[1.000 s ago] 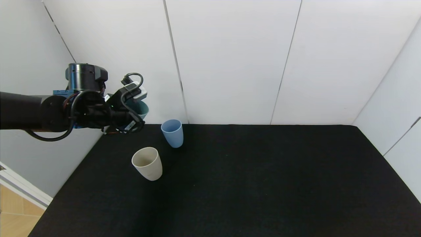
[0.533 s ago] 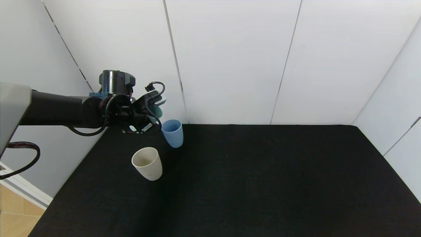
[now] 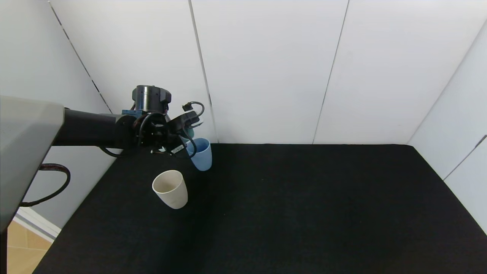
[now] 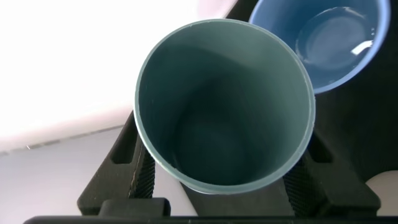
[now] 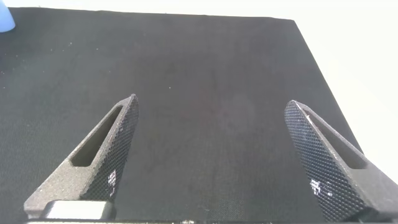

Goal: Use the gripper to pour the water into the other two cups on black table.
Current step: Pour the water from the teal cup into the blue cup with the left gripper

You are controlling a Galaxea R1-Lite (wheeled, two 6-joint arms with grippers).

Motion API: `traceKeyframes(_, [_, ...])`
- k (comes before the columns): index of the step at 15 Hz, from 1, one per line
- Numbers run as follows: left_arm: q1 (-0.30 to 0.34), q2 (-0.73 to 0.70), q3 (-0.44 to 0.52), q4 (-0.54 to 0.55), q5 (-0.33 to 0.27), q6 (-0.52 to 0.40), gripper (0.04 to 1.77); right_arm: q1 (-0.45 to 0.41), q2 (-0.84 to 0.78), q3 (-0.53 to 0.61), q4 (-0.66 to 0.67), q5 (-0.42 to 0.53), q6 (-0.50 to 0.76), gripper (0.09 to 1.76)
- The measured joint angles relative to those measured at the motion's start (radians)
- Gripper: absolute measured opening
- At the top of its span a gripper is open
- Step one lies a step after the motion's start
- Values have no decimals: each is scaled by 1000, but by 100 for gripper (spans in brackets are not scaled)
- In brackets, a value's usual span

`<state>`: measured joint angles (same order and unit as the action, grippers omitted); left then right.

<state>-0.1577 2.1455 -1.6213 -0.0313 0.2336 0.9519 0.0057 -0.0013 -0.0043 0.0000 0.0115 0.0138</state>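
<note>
My left gripper (image 3: pixel 185 132) is shut on the teal tumbler (image 4: pixel 224 109), held in the air at the far left of the black table (image 3: pixel 285 209), just left of the light blue cup (image 3: pixel 200 153). In the left wrist view the teal tumbler looks empty, and the light blue cup (image 4: pixel 336 40) beside it holds water. The beige cup (image 3: pixel 171 188) stands upright nearer to me, apart from both. My right gripper (image 5: pixel 211 155) is open and empty over bare black cloth; it does not show in the head view.
White wall panels (image 3: pixel 266 68) close the table at the back and on both sides, and the left arm is close to the back left corner. A strip of wooden floor (image 3: pixel 19 251) shows past the table's left edge.
My left arm has moved right and away from me with the teal tumbler, from clear of the cups to right beside the light blue cup. The two cups have not moved.
</note>
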Motion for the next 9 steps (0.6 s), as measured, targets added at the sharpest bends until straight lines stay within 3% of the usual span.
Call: traceKeyframes(9, [-17,24,-27,0,78,120,115,0,0,0,0,0,0,171])
